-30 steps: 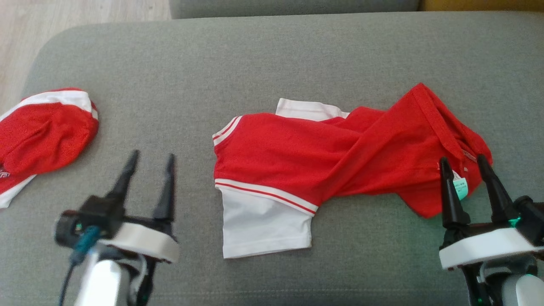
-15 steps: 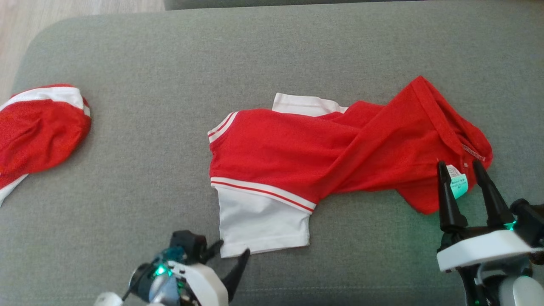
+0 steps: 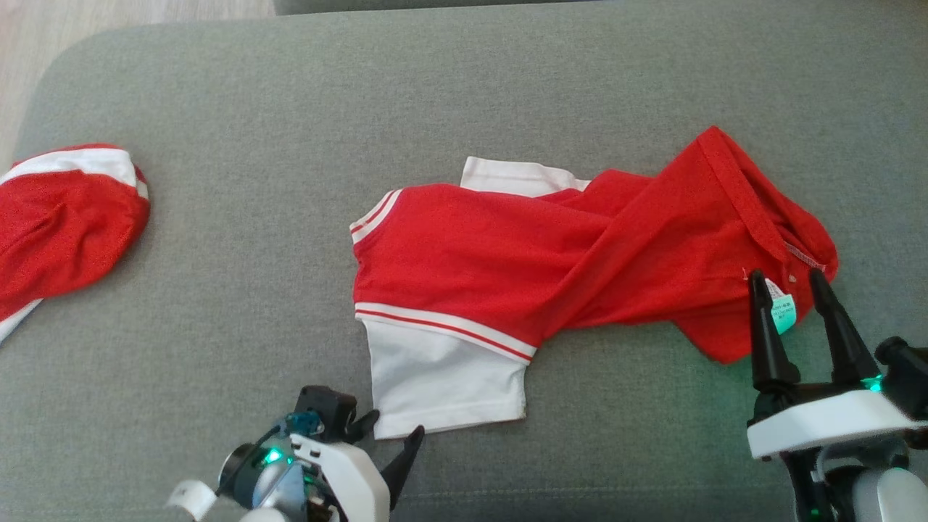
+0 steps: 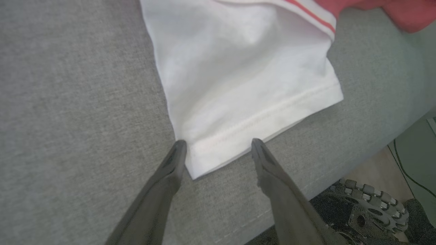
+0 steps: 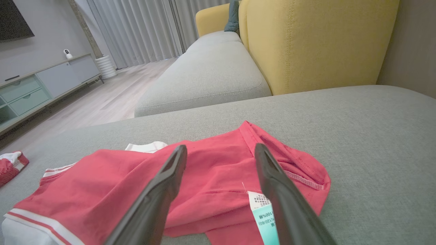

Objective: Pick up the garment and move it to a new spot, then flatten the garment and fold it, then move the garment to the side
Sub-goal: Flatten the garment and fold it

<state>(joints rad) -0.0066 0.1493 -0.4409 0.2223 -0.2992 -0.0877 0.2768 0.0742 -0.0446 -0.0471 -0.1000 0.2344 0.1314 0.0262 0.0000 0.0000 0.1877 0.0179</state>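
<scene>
Garment (image 3: 551,268) lies crumpled on grey sofa cushion (image 3: 254,145). Left hand (image 3: 396,426) fully open, fingers (image 4: 170,170) straddling near-left corner of garment's white sleeve (image 3: 442,377). Right hand (image 3: 786,275) open too, at garment's right end, tips flanking its care label (image 3: 783,312). Second red piece (image 3: 65,232) well left of garment.

Home living room: grey sofa (image 5: 204,68), curtains (image 5: 136,30), sideboard (image 5: 41,85).

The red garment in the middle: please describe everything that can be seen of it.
The garment is a red mesh-like shirt with white sleeves and striped trim. It lies crumpled and twisted on the grey cushion, with one white sleeve spread flat toward the robot. A white-and-teal label shows at its right end. The left gripper has its open jaws either side of the sleeve's hem corner; nothing grips it.
</scene>
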